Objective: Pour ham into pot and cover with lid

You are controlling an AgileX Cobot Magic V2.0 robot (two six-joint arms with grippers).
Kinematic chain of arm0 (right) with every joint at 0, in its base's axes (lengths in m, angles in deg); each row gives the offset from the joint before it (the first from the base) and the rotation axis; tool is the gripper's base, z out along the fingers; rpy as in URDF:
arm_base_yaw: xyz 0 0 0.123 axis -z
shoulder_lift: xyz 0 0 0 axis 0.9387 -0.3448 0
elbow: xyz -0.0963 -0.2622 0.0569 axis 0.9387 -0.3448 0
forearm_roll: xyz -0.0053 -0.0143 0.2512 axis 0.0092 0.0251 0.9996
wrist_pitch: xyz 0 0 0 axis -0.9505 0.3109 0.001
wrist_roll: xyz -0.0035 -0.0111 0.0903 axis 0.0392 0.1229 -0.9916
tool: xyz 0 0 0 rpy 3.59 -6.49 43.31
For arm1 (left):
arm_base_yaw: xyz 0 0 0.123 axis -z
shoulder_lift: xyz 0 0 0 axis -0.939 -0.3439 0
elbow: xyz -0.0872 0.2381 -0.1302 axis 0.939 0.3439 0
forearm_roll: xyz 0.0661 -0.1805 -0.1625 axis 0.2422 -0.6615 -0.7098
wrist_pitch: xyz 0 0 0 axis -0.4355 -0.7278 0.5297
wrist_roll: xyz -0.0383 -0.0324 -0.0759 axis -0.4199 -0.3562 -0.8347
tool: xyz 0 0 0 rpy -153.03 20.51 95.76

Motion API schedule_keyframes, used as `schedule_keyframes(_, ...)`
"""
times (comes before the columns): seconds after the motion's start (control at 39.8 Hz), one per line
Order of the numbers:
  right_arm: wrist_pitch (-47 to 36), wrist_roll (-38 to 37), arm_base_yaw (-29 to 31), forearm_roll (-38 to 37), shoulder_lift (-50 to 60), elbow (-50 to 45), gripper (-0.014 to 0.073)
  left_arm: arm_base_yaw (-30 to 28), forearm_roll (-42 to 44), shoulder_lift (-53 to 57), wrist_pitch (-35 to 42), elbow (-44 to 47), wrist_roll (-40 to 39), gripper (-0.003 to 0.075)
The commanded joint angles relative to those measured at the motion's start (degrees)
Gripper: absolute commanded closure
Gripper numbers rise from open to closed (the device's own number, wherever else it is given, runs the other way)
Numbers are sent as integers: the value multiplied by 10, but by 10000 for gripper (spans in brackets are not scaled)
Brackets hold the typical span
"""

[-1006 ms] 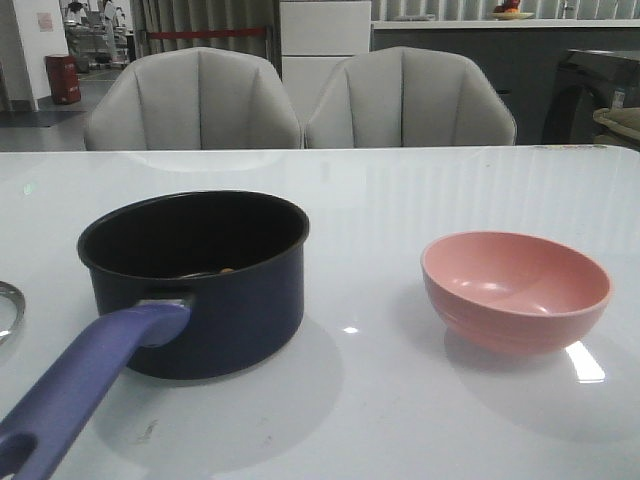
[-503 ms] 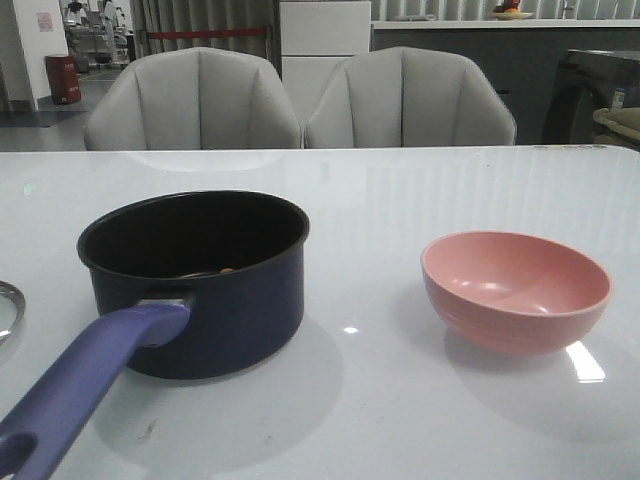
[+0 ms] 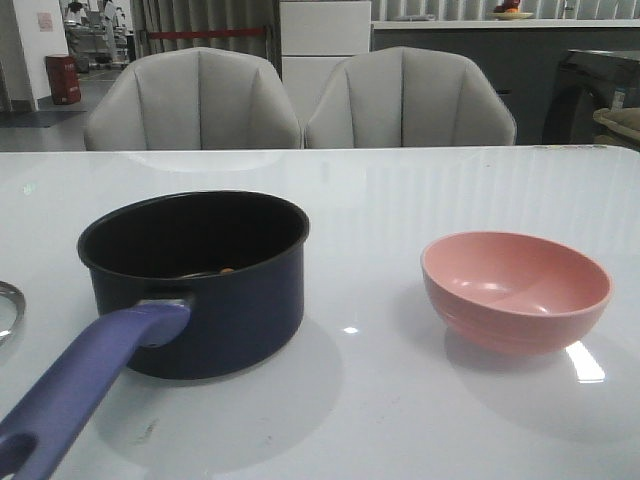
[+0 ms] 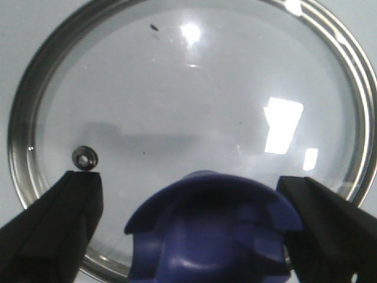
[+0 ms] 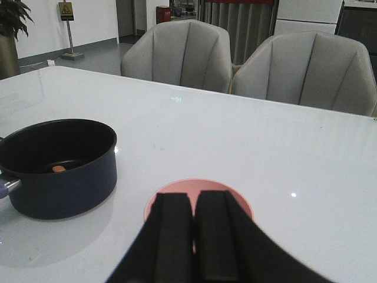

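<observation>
Straddling the blue knob (image 4: 209, 227) of the round glass lid (image 4: 177, 118), the left gripper (image 4: 188, 236) gaped open — the right gripper (image 5: 192, 236) sat closed, empty, short of the pink bowl (image 5: 199, 190).

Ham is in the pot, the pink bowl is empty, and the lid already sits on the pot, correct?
Not quite. The pot is uncovered in the front view; the lid lies on the table, with the open left gripper straddling its knob in the left wrist view. The rest holds.
</observation>
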Motion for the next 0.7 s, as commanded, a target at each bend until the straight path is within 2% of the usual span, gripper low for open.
schedule_keyframes(0.0, -44, 6, 0, 3, -5, 14, 442, 0, -7, 21, -2, -18, -1, 224)
schedule_keyframes(0.18, -44, 6, 0, 3, -5, 14, 442, 0, -7, 21, -16, -18, -1, 382)
schedule_keyframes(0.3, -44, 6, 0, 3, -5, 14, 442, 0, -7, 21, -19, -18, -1, 453)
schedule_keyframes(0.48, -44, 6, 0, 3, -5, 14, 442, 0, -8, 21, -25, -19, 0, 507)
schedule_keyframes(0.68, -45, 6, 0, 3, -5, 14, 442, 0, -10, 22, -35, -33, 0, 512)
